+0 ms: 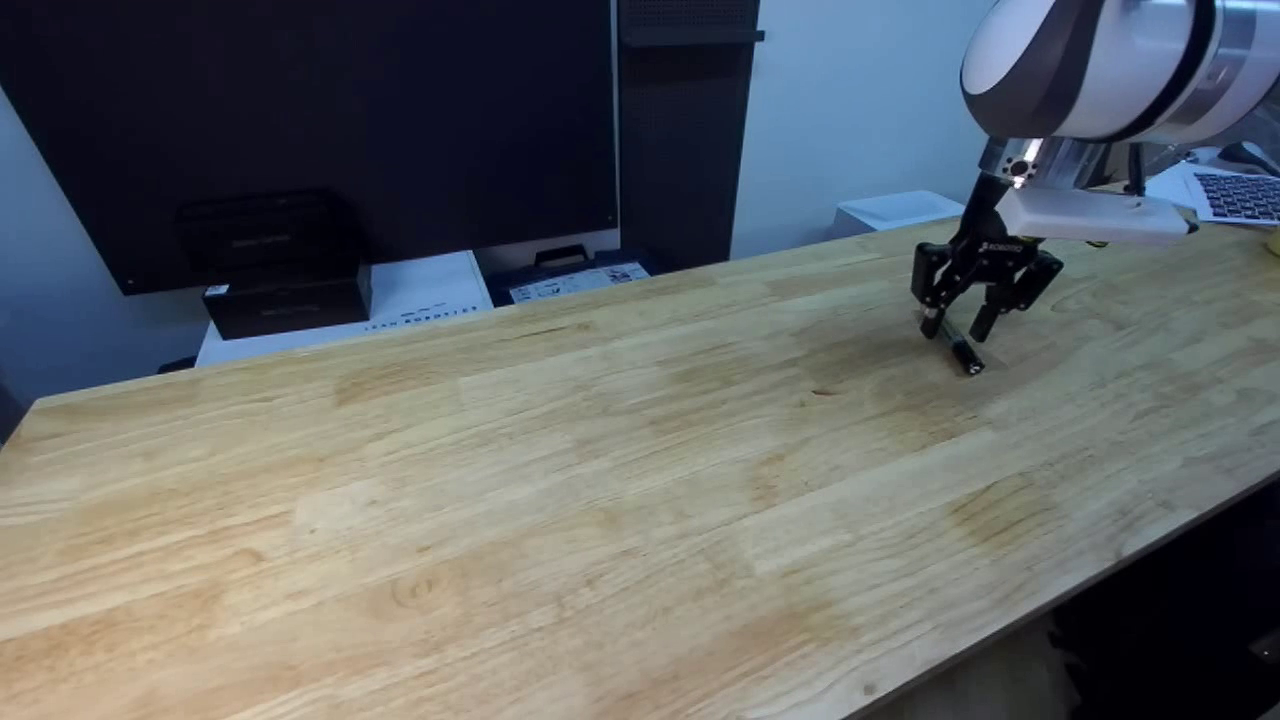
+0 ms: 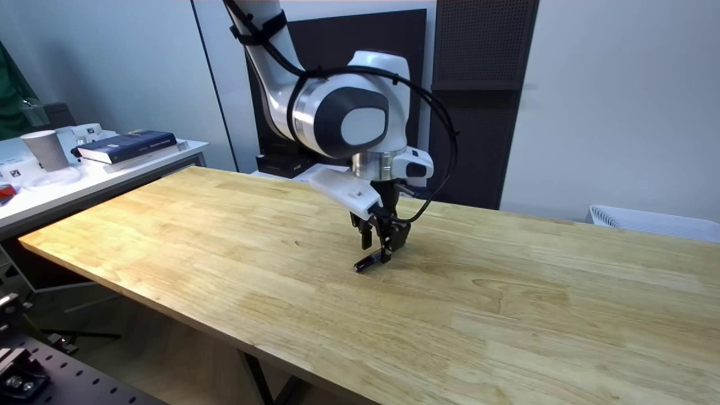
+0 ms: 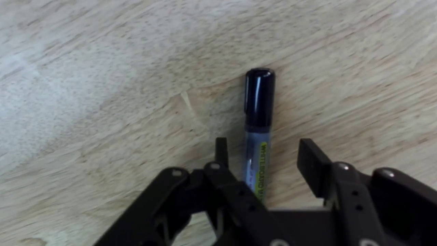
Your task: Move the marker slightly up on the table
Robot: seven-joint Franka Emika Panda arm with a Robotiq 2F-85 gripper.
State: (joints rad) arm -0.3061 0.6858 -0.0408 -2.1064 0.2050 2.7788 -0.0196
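Observation:
The marker [image 3: 258, 102] lies flat on the light wooden table [image 1: 600, 480], with a dark cap and a pale barrel with a yellow label. It also shows as a short dark stick in both exterior views [image 1: 966, 358] [image 2: 367, 262]. My gripper [image 3: 264, 147] is open, low over the table, with one finger on each side of the marker's barrel. In the wrist view a gap shows between the marker and each finger. The barrel's lower end is hidden behind the gripper. The gripper also shows in both exterior views [image 1: 955, 332] [image 2: 376, 252].
A laptop [image 1: 1235, 195] sits at the table's far right end in an exterior view. A white box [image 1: 895, 211] stands behind the table's back edge. A separate white desk holds a cup [image 2: 46, 151] and books [image 2: 126, 147].

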